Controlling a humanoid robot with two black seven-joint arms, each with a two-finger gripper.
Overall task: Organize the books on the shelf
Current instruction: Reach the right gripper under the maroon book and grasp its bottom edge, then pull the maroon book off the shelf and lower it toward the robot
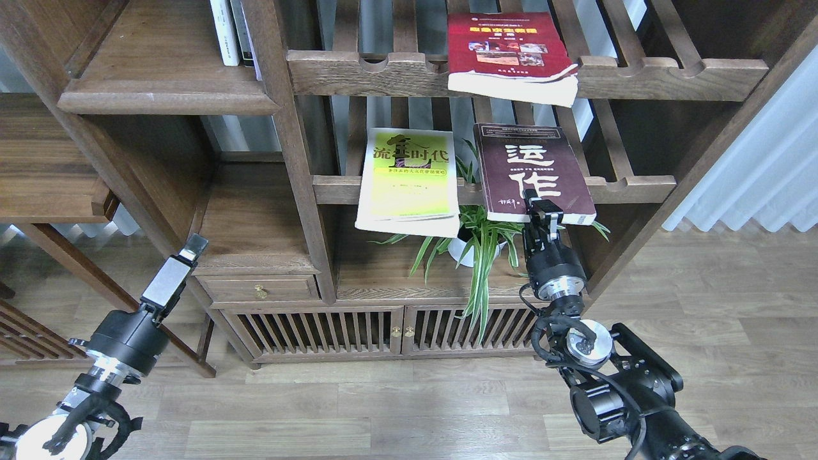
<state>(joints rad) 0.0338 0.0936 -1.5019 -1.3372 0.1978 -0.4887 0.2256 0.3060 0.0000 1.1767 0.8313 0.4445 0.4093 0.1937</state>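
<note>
Three books lie flat on the slatted racks. The red book (508, 54) overhangs the upper rack. On the lower rack, the lime-yellow book (409, 179) lies left and the dark maroon book (533, 169) right, both sticking out over the front rail. My right gripper (544, 212) is shut on the maroon book's front edge, one finger over the cover. My left gripper (192, 246) hangs low on the left, in front of the drawer unit and far from the books; its fingers cannot be told apart. The solid-board shelf (166, 99) is at the upper left.
Slim white- and grey-spined books (231, 32) stand at the back right of the solid shelf. A potted spider plant (476, 246) sits under the lower rack, just left of my right arm. A drawer (259, 289) and slatted cabinet doors (383, 329) are below.
</note>
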